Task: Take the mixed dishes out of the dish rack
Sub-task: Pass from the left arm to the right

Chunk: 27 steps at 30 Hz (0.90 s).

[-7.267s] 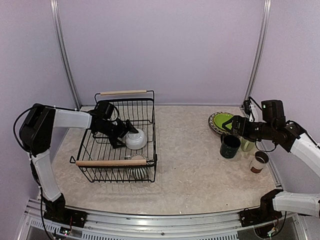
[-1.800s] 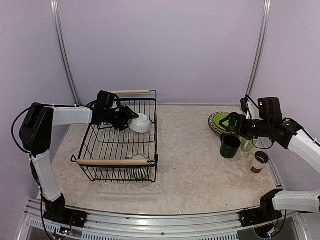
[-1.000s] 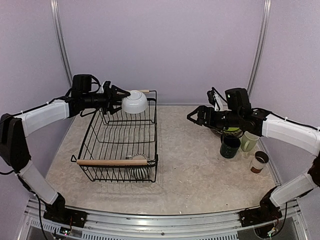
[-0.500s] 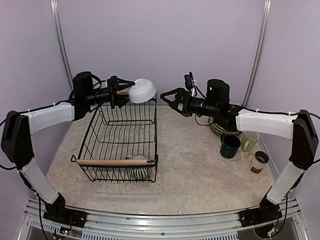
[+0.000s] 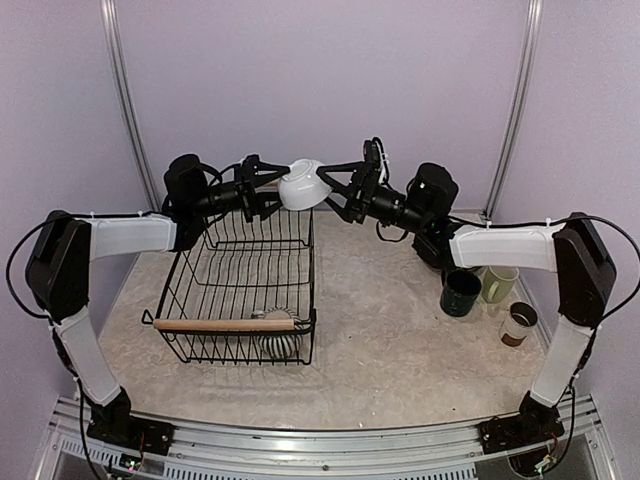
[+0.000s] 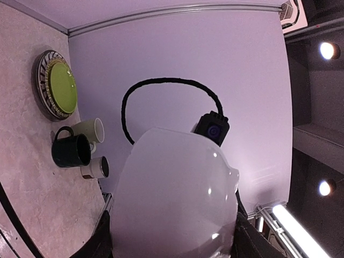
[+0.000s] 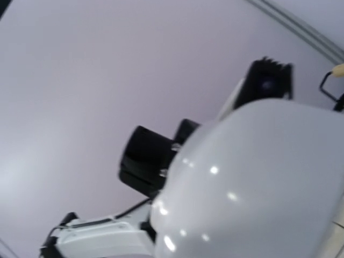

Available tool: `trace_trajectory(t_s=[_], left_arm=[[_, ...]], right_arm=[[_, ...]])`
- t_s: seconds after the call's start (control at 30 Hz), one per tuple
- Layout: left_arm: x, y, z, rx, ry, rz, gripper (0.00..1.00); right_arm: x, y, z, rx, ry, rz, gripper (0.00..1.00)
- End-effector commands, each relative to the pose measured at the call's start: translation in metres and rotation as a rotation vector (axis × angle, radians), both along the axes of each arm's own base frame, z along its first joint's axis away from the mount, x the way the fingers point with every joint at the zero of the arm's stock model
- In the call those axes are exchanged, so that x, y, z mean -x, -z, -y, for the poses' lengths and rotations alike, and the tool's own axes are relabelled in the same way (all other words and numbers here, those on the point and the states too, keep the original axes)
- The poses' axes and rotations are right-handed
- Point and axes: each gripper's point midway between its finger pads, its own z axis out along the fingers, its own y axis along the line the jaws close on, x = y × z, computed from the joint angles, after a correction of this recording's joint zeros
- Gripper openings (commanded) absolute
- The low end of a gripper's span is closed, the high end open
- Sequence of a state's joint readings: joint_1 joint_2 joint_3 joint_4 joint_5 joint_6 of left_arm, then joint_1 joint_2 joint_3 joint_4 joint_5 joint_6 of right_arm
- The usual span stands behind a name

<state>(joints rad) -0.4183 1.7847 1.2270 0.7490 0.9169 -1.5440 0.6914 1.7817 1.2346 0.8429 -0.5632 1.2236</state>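
The top view alone shows the whole layout: the white bowl (image 5: pixel 304 187) hangs in the air above the far edge of the dish rack (image 5: pixel 240 262), between 2 arms that reach in from opposite sides. The left gripper (image 5: pixel 280 188) is clamped on the bowl's left side. The right gripper (image 5: pixel 338 188) stands with its fingers spread wide at the bowl's right side - whether they touch it cannot be told. The black-and-white striped plate (image 5: pixel 277 341) stands on edge in the rack's near right corner, just behind the near wooden handle (image 5: pixel 222 325). The left wrist view shows what the top view hides: the lime-green plate (image 6: pixel 60 85) lying flat on a larger patterned plate, with 3 mugs grouped near it - the pale green mug (image 6: pixel 90 130), the dark teal mug (image 6: pixel 71 152) and the striped mug (image 6: pixel 95 167). In both wrist views the bowl fills the foreground as a glossy rounded outer wall, so neither shows its mouth. From above the bowl reads wider than tall, its long axis running left to right along the line between the grippers. The right wrist view shows the left arm (image 7: pixel 102 239) behind the bowl.
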Motion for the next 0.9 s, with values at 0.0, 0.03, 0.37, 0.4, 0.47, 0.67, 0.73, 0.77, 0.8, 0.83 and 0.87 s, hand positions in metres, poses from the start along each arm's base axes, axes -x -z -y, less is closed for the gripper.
trace_trajectory(t_s=[0.0,0.03,0.37,0.4,0.47,0.67,0.73,0.77,0.8,0.83,0.87], left_arm=[[0.003,-0.005,0.004,0.071,0.037,0.037,0.28],[0.002,-0.004,0.004,0.078,0.041,0.031,0.28],[0.01,0.006,0.011,0.085,0.076,-0.003,0.28],[0.012,0.007,0.012,0.084,0.082,-0.007,0.28],[0.015,0.009,0.015,0.08,0.096,-0.012,0.28],[0.022,0.01,0.024,0.072,0.122,-0.005,0.3],[0.023,0.014,0.027,0.052,0.131,-0.005,0.33],[0.024,0.017,0.028,0.038,0.128,0.0,0.35],[0.024,0.02,0.028,0.028,0.125,0.002,0.39],[0.025,0.023,0.027,0.017,0.119,0.004,0.42],[0.025,0.026,0.025,0.009,0.115,0.009,0.48]], right_arm=[[0.012,-0.021,-0.003,-0.108,-0.066,0.003,0.76],[0.012,-0.022,-0.003,-0.114,-0.065,0.003,0.75],[0.013,-0.026,0.003,-0.157,-0.059,0.026,0.45],[0.013,-0.026,0.004,-0.161,-0.058,0.027,0.4],[0.013,-0.026,0.006,-0.166,-0.054,0.029,0.33],[0.016,-0.031,0.007,-0.17,-0.057,0.052,0.07],[0.016,-0.031,0.006,-0.157,-0.052,0.06,0.0],[0.016,-0.032,0.006,-0.15,-0.051,0.065,0.0],[0.016,-0.032,0.007,-0.145,-0.049,0.069,0.0],[0.018,-0.033,0.007,-0.141,-0.049,0.075,0.0],[0.018,-0.033,0.009,-0.136,-0.045,0.08,0.0]])
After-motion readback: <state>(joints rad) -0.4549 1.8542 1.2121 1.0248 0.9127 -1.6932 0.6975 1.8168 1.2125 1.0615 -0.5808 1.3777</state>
